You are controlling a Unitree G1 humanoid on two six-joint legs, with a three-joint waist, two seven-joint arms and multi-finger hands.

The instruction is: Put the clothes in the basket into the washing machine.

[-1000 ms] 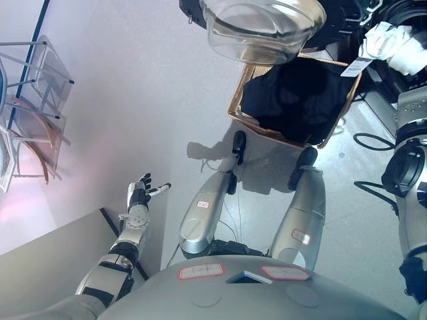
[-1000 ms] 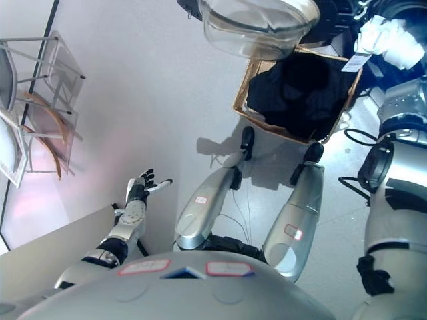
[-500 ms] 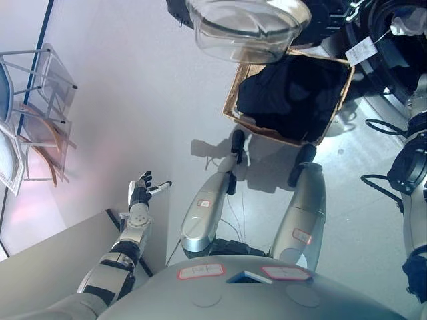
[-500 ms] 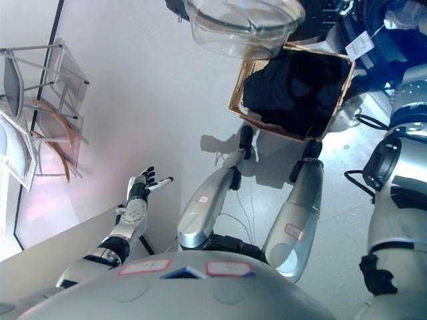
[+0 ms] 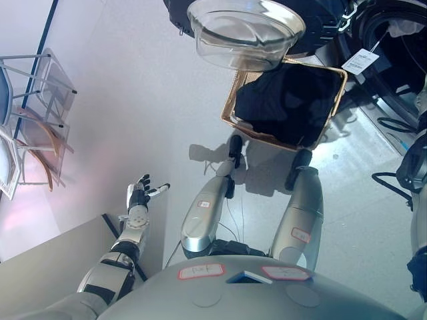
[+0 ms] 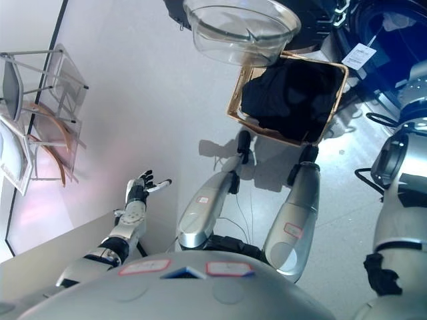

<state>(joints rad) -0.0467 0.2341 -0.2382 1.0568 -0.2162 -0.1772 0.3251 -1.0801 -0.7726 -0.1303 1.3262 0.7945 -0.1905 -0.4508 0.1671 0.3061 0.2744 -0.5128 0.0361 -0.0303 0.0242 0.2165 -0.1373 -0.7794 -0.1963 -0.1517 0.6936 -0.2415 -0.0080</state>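
Note:
A wicker basket (image 5: 231, 101) stands on the floor just ahead of me, filled with dark clothes (image 5: 287, 100). Above it hangs the washing machine's round glass door (image 5: 243, 30), swung open. The dark drum opening (image 5: 390, 50) shows at the upper right. A white garment (image 5: 402, 27) lies at the drum's mouth, and its paper tag (image 5: 361, 61) hangs down over the basket's far corner. My right arm (image 6: 400, 167) rises along the right edge toward the drum, and its hand is hidden there. My left hand (image 5: 139, 197) is held out low at the left, open and empty.
Metal-framed chairs (image 5: 30, 113) stand against the left side. A beige panel (image 5: 47, 260) fills the lower left corner beside my left arm. Light grey floor (image 5: 133, 87) lies between the chairs and the basket.
The white garment and its tag have moved up and right, the garment further into the drum's mouth. The view has shifted a little. My left hand has stayed put.

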